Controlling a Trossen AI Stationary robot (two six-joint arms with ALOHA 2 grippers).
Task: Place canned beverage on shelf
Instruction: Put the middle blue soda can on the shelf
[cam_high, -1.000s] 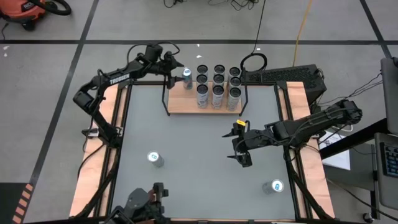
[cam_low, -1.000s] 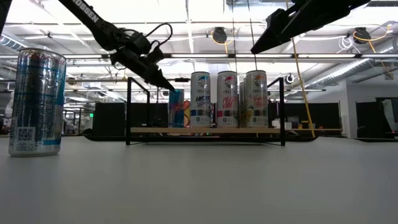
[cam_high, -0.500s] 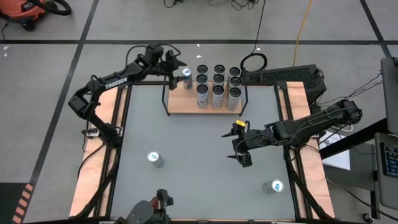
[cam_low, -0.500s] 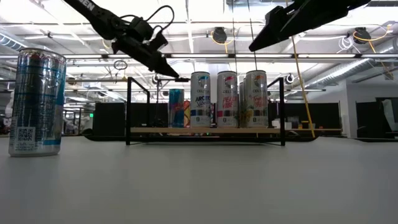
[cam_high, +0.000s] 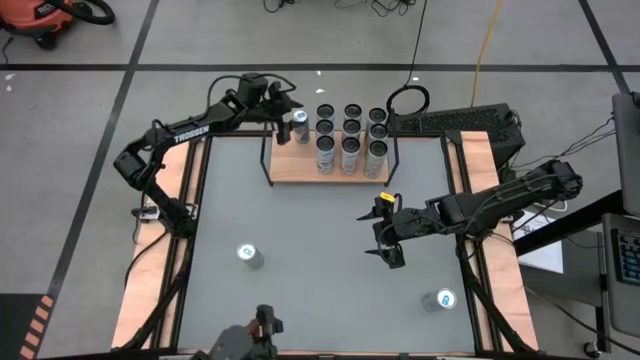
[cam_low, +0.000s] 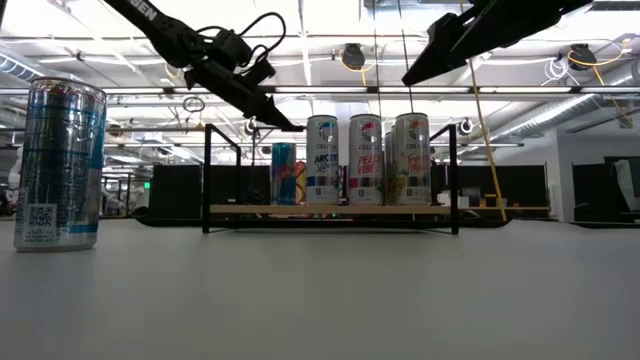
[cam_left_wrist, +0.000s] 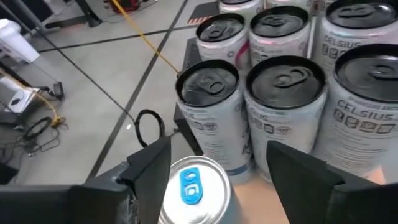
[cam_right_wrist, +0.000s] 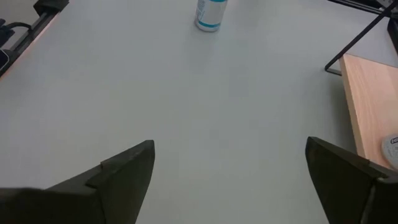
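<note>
Above the light-wood, black-framed shelf (cam_high: 325, 165), my left gripper (cam_high: 287, 112) hangs partly open. Directly beneath stands the upright blue-topped silver can (cam_high: 300, 125). My right gripper (cam_high: 385, 243), open, waits mid-table.

Shelf (cam_high: 300, 168) – light wood board, thin black rod frame. Cans on it: white Celsius cans (cam_low: 365, 160) with dark lids, plus one blue-and-red can (cam_low: 284, 173) with blue tab. Counter (cam_high: 320, 260) – grey, wood-edged. Arms dark.

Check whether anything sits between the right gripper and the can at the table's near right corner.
Nothing visible does. The right gripper hangs open above bare grey tabletop, and the can stands alone toward the near right corner with only clear surface between them.
</note>
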